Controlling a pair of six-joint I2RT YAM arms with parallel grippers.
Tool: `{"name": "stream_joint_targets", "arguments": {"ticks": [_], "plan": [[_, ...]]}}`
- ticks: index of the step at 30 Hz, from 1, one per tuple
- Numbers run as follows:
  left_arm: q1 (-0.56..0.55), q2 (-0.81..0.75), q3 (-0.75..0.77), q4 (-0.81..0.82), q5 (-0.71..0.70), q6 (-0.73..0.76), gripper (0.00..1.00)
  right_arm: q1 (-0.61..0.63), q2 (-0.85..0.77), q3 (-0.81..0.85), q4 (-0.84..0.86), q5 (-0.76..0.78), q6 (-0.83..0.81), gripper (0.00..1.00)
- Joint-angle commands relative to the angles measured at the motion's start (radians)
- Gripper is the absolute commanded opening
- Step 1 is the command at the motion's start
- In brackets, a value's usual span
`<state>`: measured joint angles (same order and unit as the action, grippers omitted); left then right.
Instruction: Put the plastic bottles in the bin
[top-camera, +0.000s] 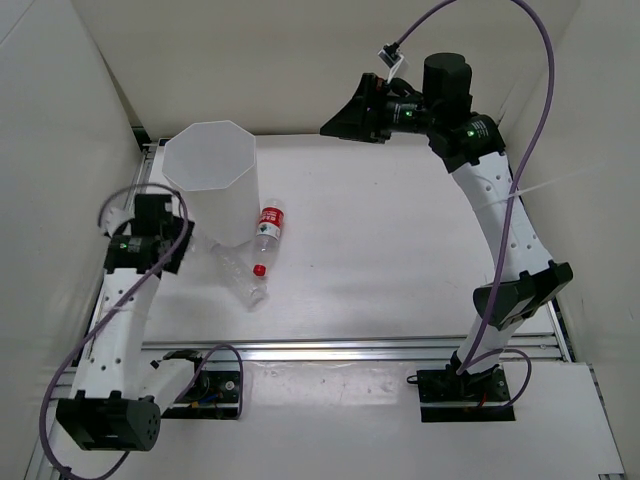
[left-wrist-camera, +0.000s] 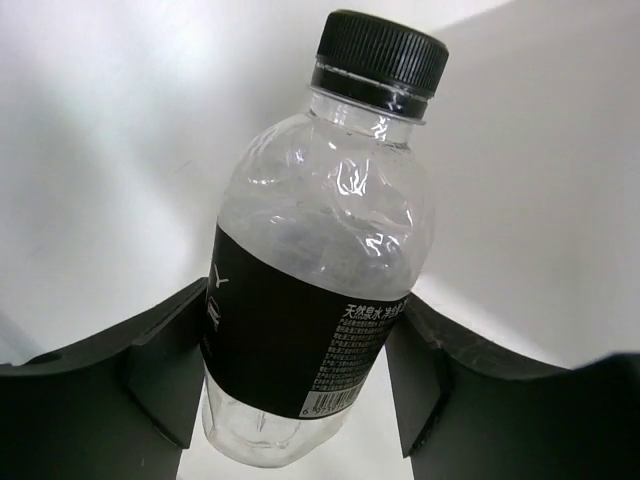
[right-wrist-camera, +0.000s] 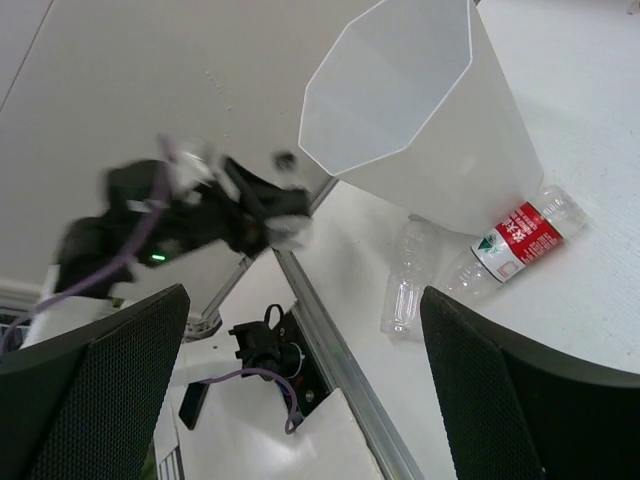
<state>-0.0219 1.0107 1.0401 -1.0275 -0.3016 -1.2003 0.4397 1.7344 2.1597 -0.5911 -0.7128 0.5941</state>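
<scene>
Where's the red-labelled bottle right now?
Top view, left of centre: the red-labelled bottle lies on the table just right of the bin, a plain clear bottle beside its cap end.

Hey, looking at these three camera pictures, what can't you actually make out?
1. Floor of the bin: its own wall hides it in the right wrist view; overhead it reads flat white, so contents are unclear.
2. The left claw and the short bottle between its fingers: covered overhead by the left arm.
3. The left arm in the right wrist view: blurred.
4. The small print on that bottle: too small to read, left wrist view.
</scene>
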Motion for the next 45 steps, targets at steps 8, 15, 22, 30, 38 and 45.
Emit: {"name": "stream_joint_targets", "arguments": {"ticks": [8,15,22,30,38,45], "plan": [[-0.004,0.198,0.642,0.185,0.024,0.379,0.71,-0.002,-0.039,-0.144,0.024,-0.005,0.004,1.00],[-0.015,0.454,0.771,0.227,0.272,0.525,0.76,-0.002,-0.018,-0.158,-0.015,0.022,0.004,1.00],[-0.033,0.451,0.773,0.179,0.215,0.519,1.00,-0.022,0.046,-0.225,-0.075,0.094,0.084,1.00],[-0.033,0.161,0.692,0.179,0.087,0.611,1.00,0.028,0.207,-0.376,0.045,0.044,0.265,1.00],[-0.033,-0.181,0.341,0.054,-0.014,0.549,1.00,0.082,0.543,-0.193,0.138,-0.028,0.268,1.00],[-0.033,-0.287,0.256,-0.097,-0.040,0.484,1.00,0.128,0.750,-0.120,0.212,-0.114,0.268,1.00]]}}
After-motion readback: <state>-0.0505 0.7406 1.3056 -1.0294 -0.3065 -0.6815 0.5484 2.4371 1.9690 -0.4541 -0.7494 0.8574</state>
